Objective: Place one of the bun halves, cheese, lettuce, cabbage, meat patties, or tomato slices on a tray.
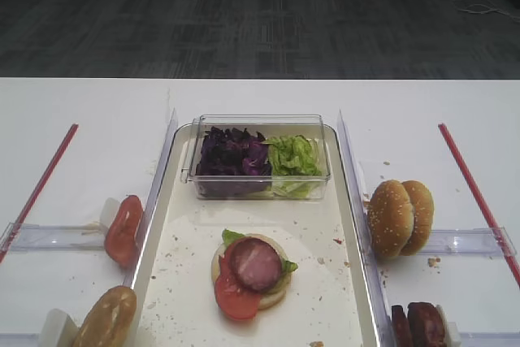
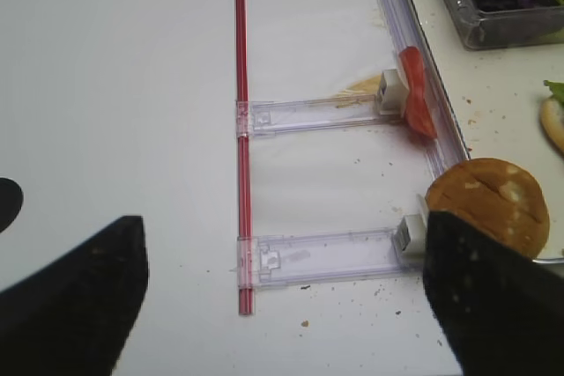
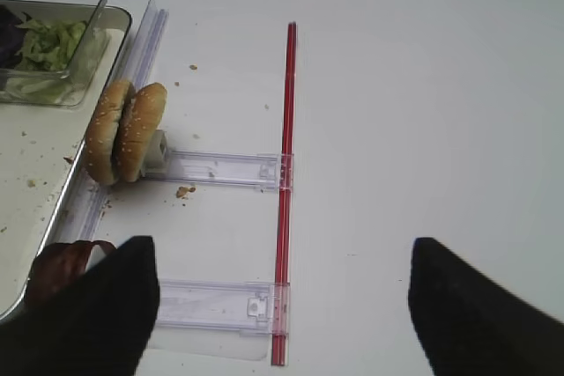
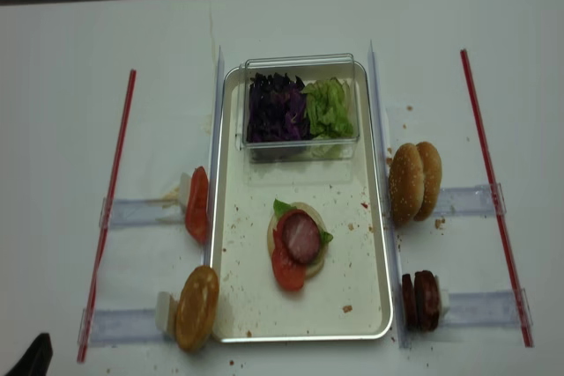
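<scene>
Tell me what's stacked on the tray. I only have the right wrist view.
Observer: On the tray, a bun half carries lettuce, a tomato slice and a sausage slice.
Operator: Describe the tray's left side.
Observer: Upright tomato stands at the far holder, and a second bun half stands nearer.
Operator: Report the left arm.
Observer: The left gripper has its fingers apart over bare table, holding nothing.
</scene>
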{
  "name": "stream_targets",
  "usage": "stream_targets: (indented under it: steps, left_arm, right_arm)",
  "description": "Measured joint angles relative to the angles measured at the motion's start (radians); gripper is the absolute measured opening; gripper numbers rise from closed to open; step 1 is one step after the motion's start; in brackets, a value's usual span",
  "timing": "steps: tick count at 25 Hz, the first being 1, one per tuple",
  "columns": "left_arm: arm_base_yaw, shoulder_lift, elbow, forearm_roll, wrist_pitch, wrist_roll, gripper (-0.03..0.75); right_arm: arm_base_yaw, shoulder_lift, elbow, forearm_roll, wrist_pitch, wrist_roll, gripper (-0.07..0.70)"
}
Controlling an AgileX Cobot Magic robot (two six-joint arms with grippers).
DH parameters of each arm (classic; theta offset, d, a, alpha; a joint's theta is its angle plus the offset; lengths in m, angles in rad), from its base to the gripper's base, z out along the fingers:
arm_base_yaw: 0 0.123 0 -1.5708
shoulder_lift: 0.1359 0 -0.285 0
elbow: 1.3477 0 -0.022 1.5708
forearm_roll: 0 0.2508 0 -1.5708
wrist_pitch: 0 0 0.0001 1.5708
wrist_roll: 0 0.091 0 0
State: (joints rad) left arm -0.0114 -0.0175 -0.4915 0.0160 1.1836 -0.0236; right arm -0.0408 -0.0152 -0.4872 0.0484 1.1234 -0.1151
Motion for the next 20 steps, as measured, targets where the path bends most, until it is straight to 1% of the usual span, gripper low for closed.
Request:
stream_targets:
  steps: [20]
  left_arm:
    - [0.000, 0.000, 0.000, 0.000, 0.000, 0.000, 0.616]
  right_arm:
    - [0.012, 0.000, 0.000, 0.000, 0.000, 0.010, 0.611]
